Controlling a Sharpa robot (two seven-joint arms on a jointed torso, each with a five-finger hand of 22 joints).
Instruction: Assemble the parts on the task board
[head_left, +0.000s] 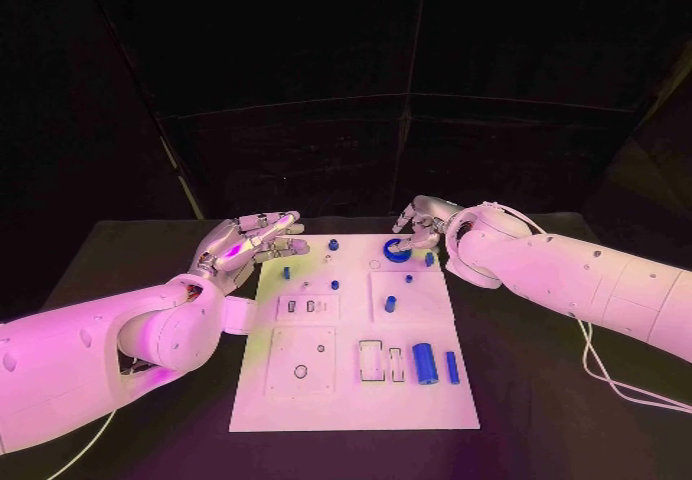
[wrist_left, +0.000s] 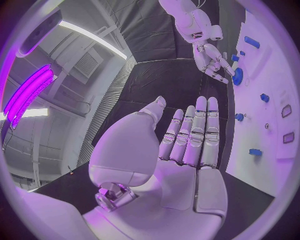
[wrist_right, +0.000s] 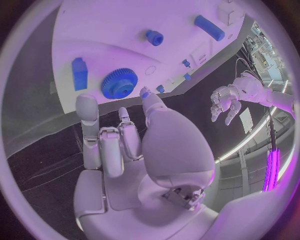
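Head view shows a black desk (head_left: 130, 250) in a dark room with black panelled walls behind it. On the middle of the desk lies the white task board (head_left: 353, 400), its long side running away from the robot.

The left hand (head_left: 248, 243) hovers over the board's far left corner, palm facing sideways, fingers straight and together, holding nothing; the left wrist view shows that flat palm and extended fingers (wrist_left: 199, 130) beside the board's edge. The right hand (head_left: 420, 222) is at the board's far right corner, fingers bent downward just beside the blue gear (head_left: 395, 250). In the right wrist view its fingers are apart and nothing is between them, and the gear (wrist_right: 118, 83) lies on the board just beyond the fingertips; whether any touches it, I cannot tell.

On the board, small blue pegs (head_left: 335, 243) stand in the far rows. A blue block (head_left: 428, 259) sits just right of the gear. Near the front right, a thick blue cylinder (head_left: 424, 361) and a thin blue bar (head_left: 451, 367) lie side by side, next to empty rectangular slots (head_left: 372, 359).
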